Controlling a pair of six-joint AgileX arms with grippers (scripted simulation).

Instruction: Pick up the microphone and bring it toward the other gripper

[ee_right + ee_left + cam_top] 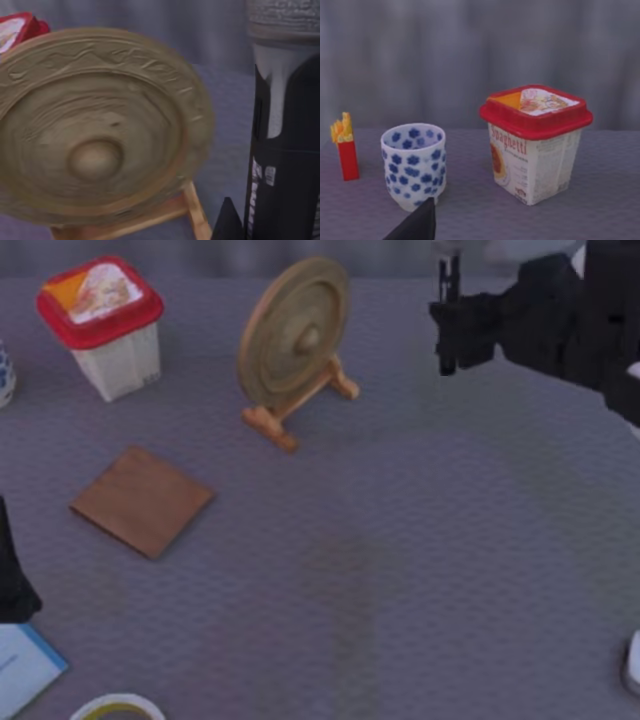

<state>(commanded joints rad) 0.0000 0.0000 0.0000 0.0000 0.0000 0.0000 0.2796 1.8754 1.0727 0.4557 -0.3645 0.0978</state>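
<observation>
The microphone point(445, 275) is held upright above the back right of the table, a slim black stick. My right gripper point(446, 332) is shut on it, reaching in from the right. The right wrist view shows the black handle point(285, 150) very close, its silver-grey mesh head point(282, 17) on top and one fingertip point(227, 222) beside it. My left arm is parked at the table's left edge, its gripper point(14, 585) low and far from the microphone. One dark finger point(420, 225) shows in the left wrist view, well off to one side, with nothing held.
A bronze disc on a wooden stand point(295, 335) stands left of my right gripper. A red-lidded spaghetti tub point(105, 325), a blue-flowered cup point(414, 162) and a red fries box point(345, 150) are back left. A wooden tile point(142, 500), a booklet point(25, 665) and a ring point(118, 708) lie front left.
</observation>
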